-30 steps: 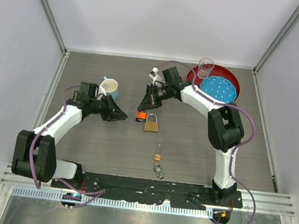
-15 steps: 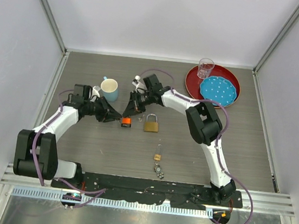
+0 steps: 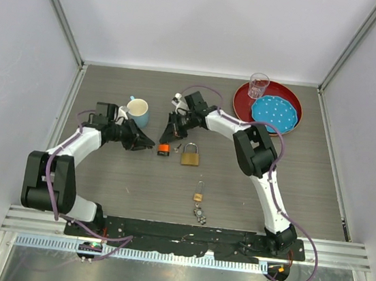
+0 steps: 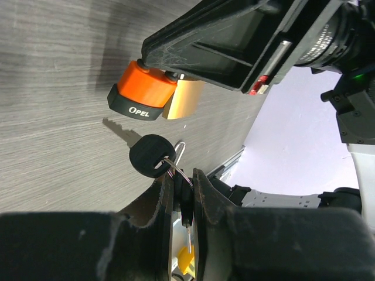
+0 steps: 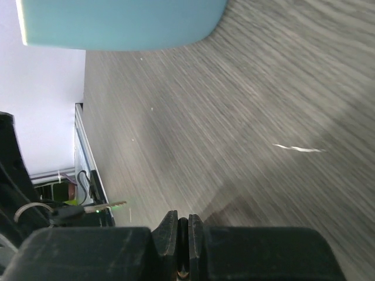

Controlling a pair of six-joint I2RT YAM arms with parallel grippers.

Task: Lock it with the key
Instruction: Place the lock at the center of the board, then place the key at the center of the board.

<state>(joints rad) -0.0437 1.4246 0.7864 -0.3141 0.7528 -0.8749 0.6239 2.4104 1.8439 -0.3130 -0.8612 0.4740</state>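
We find the small key bunch with a black head in the left gripper and a small bright orange padlock with a black base at the right gripper, at mid-table, just left of the big brass padlock and apart from it. The left gripper has its fingers drawn almost together, clamped on the bunch's wire ring. The black head hangs just past their tips, its blade aimed toward the orange padlock. The right gripper reaches in from the far side. In its own view its fingers are pressed together, and from the left wrist the orange padlock sits hard against their tips. We judge that they pinch it, though the contact itself is hidden.

The coming move turns on how the orange padlock sits. The brass one is flat on the grey wood-grain table, long axis running far to near, shackle toward the back wall. We therefore take the keyhole to be in the end facing the arm bases, but we cannot see it. The bunch sits off the brass padlock's left side and the right gripper is the nearer one. A blade would have to come to the small orange padlock at the right gripper.
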